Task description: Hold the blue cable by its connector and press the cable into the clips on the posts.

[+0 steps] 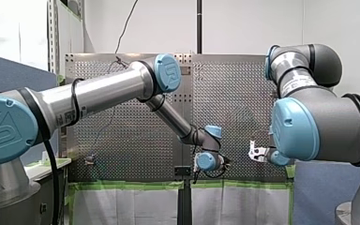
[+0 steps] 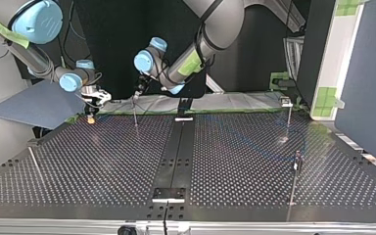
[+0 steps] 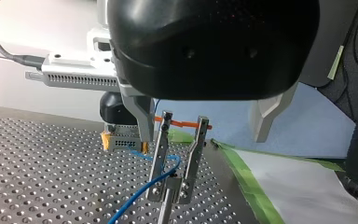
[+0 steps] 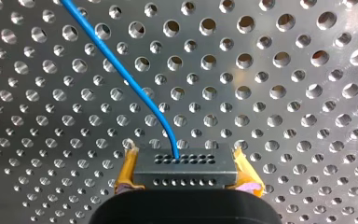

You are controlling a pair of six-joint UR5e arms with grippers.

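My right gripper [image 4: 184, 161] is shut on the black connector [image 4: 185, 170], its yellow pads on both ends. The blue cable [image 4: 121, 70] leaves the connector's face and curves away over the perforated table. In the left wrist view my left gripper [image 3: 169, 196] is open, its metal fingers [image 3: 161, 154] standing on either side of a post's clip [image 3: 168, 207]. The blue cable [image 3: 135, 200] runs through at that clip, and the connector [image 3: 121, 141] is held just beyond it. In the top view my left gripper [image 2: 136, 95] is over that post [image 2: 136, 120], and my right gripper [image 2: 91, 115] is to its left.
More thin posts stand at the top view's right [image 2: 288, 120] [image 2: 297, 166], and a rod [image 2: 35, 164] at its left. A black rail [image 2: 178, 152] runs down the table's middle. Green tape [image 3: 247, 182] and a white sheet edge the table beside my left gripper.
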